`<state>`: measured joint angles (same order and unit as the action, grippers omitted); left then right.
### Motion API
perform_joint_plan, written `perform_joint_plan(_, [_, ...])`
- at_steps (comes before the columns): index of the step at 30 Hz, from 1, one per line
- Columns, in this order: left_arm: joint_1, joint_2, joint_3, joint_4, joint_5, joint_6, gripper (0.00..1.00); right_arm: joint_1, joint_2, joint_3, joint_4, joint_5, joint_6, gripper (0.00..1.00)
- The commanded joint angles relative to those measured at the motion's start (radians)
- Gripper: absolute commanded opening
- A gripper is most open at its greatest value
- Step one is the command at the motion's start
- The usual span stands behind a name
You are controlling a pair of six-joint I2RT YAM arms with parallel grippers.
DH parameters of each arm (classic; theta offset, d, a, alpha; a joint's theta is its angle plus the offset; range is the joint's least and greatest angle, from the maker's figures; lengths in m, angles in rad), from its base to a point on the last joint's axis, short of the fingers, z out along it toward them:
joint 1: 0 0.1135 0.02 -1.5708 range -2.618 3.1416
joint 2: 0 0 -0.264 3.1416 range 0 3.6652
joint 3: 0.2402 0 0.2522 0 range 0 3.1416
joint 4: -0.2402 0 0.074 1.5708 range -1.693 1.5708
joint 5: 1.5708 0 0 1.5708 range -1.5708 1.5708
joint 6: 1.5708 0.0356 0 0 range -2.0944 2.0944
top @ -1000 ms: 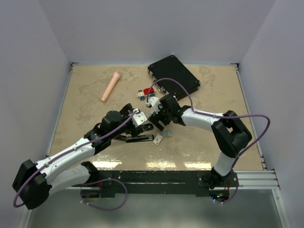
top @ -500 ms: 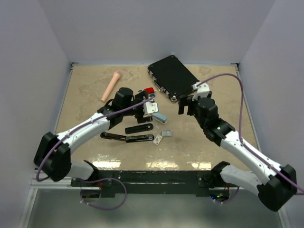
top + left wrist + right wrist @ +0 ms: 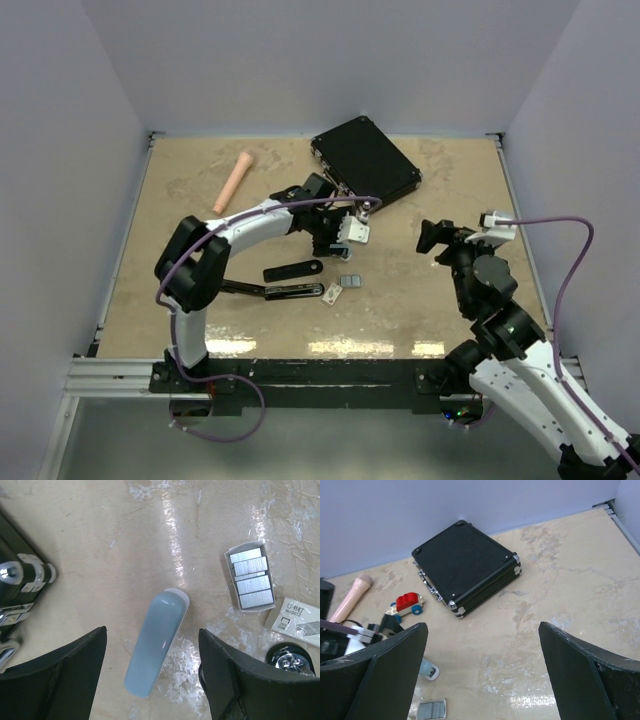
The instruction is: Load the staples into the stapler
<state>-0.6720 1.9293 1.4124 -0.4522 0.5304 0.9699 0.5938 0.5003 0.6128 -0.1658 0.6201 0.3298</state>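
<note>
Staples [image 3: 251, 577] ahead-right of my left gripper [image 3: 151, 645], lying in their white tray.
Left jaws stand open and empty, straddling the grey-blue stapler [image 3: 161, 625] (not touching it, I judge). The tray's long axis runs roughly along my fingers. This arm is nearer; the right gripper [image 3: 482, 630] gapes empty, well apart. The black case [image 3: 20, 580] sits left.
</note>
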Motion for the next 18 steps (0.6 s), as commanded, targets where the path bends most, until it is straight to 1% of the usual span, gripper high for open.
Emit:
perform_joint_plan(1, [-0.024, 0.062, 0.092, -0.057, 0.016, 0.064, 0.75, 0.003, -0.025, -0.019, -0.012, -0.003, 0.02, 0.98])
perform_joint_plan(2, [-0.035, 0.072, 0.115, -0.063, 0.013, 0.067, 0.7, 0.001, -0.023, -0.018, -0.006, -0.006, 0.018, 0.98])
perform_joint_plan(4, [-0.041, 0.109, 0.138, -0.088, -0.004, 0.078, 0.68, 0.001, -0.013, -0.016, -0.005, -0.011, 0.009, 0.98])
perform_joint_plan(7, [-0.047, 0.14, 0.175, -0.121, -0.015, 0.084, 0.62, 0.001, 0.006, -0.01, -0.006, -0.014, 0.006, 0.98])
perform_joint_plan(8, [-0.047, 0.143, 0.184, -0.129, -0.017, 0.088, 0.55, 0.001, 0.012, -0.012, -0.003, -0.017, 0.003, 0.98])
perform_joint_plan(9, [-0.049, 0.146, 0.187, -0.138, -0.018, 0.089, 0.54, 0.003, 0.014, -0.012, -0.001, -0.022, 0.002, 0.98])
perform_joint_plan(12, [-0.049, 0.152, 0.191, -0.163, -0.021, 0.099, 0.4, 0.001, 0.017, -0.018, 0.014, -0.033, -0.005, 0.98])
perform_joint_plan(13, [-0.049, 0.154, 0.191, -0.17, -0.021, 0.104, 0.4, 0.001, 0.015, -0.018, 0.02, -0.034, -0.008, 0.98])
perform_joint_plan(14, [-0.047, 0.155, 0.189, -0.183, -0.024, 0.105, 0.31, 0.003, 0.017, -0.016, 0.023, -0.037, -0.009, 0.98])
perform_joint_plan(16, [-0.049, 0.16, 0.191, -0.194, -0.024, 0.107, 0.23, 0.001, 0.014, -0.018, 0.035, -0.052, -0.017, 0.98])
perform_joint_plan(17, [-0.049, 0.16, 0.192, -0.198, -0.024, 0.105, 0.16, 0.003, 0.012, -0.016, 0.043, -0.06, -0.02, 0.98])
perform_joint_plan(18, [-0.049, 0.155, 0.192, -0.2, -0.018, 0.102, 0.12, 0.001, 0.012, -0.018, 0.051, -0.088, -0.034, 0.98])
